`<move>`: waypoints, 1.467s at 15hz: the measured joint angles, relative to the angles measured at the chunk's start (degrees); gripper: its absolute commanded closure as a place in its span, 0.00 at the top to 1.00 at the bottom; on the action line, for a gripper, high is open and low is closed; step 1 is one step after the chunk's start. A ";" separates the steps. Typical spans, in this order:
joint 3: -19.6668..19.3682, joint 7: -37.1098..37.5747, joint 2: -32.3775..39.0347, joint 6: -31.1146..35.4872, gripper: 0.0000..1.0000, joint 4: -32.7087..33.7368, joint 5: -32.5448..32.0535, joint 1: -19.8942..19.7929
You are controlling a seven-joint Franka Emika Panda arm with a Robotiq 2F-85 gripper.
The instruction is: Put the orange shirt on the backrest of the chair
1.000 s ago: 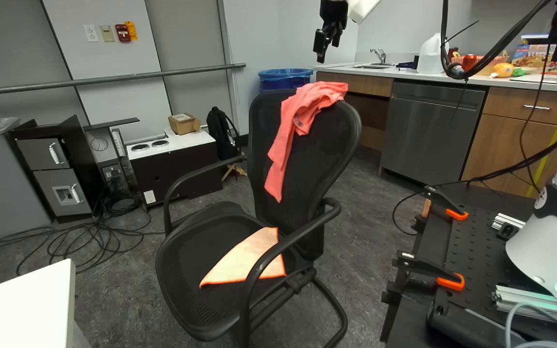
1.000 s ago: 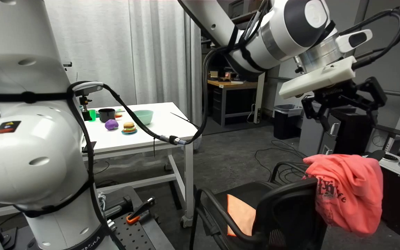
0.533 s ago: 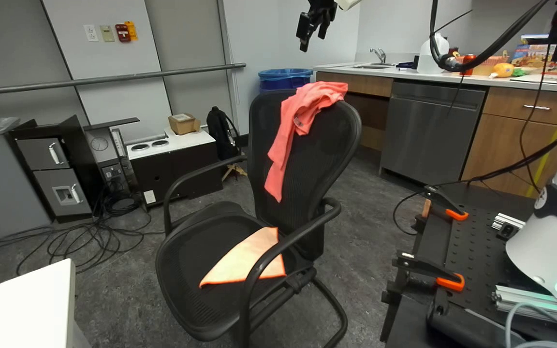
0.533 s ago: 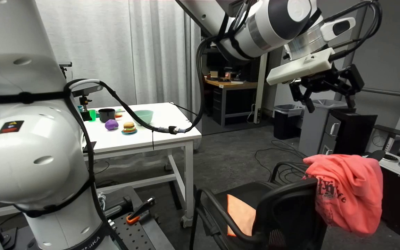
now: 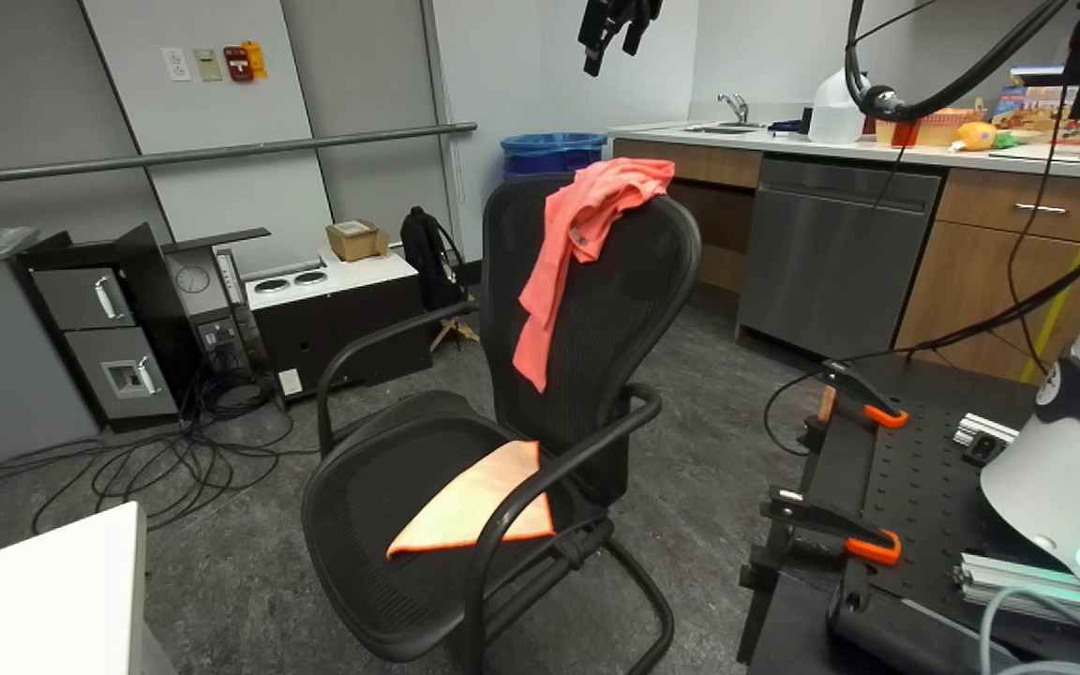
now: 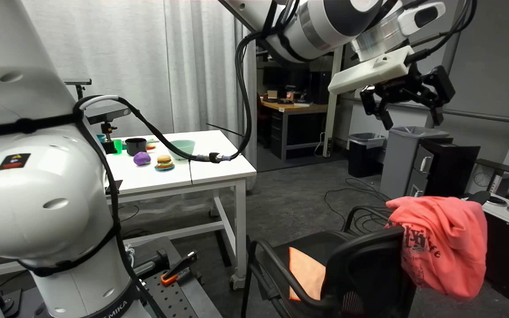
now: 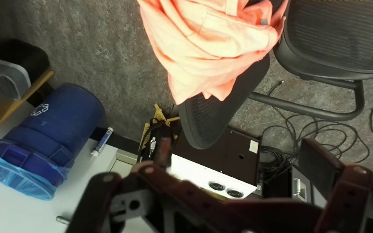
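Observation:
The orange shirt (image 5: 559, 262) hangs over the top of the black chair's backrest (image 5: 624, 309). One narrow part hangs down the front. The larger printed part of the shirt (image 6: 446, 247) hangs behind the backrest (image 6: 369, 260). In the wrist view the shirt (image 7: 209, 48) drapes over the backrest (image 7: 206, 119), partly cut off by the frame's top edge. My gripper (image 6: 412, 121) is open and empty, well above the shirt and apart from it. It also shows at the top of an exterior view (image 5: 613, 54). In the wrist view its fingers (image 7: 238, 152) are wide apart with nothing between them.
An orange cloth (image 5: 479, 497) lies on the chair seat. A white table (image 6: 210, 154) holds a bowl, a pot and toy food. A toy stove (image 5: 334, 281), a blue bin (image 5: 554, 150) and a counter (image 5: 690, 134) stand around the chair. Cables (image 5: 193, 450) lie on the floor.
My open gripper has moved up and to the left in both exterior views, farther from the shirt. The shirt, the chair and the cloth on the seat have not moved.

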 measured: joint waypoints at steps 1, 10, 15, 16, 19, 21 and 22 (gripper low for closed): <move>0.00 -0.53 -0.95 -0.02 1.00 -0.67 0.86 0.02; 0.00 -1.82 -4.33 -0.06 1.00 -3.36 2.45 0.08; 0.00 -1.82 -4.33 -0.06 1.00 -3.39 2.45 0.08; 0.00 -1.82 -4.33 -0.06 1.00 -3.39 2.45 0.08; 0.00 -1.82 -4.33 -0.06 1.00 -3.39 2.45 0.08; 0.00 -1.82 -4.33 -0.06 1.00 -3.39 2.45 0.08; 0.00 -1.82 -4.33 -0.06 1.00 -3.39 2.45 0.08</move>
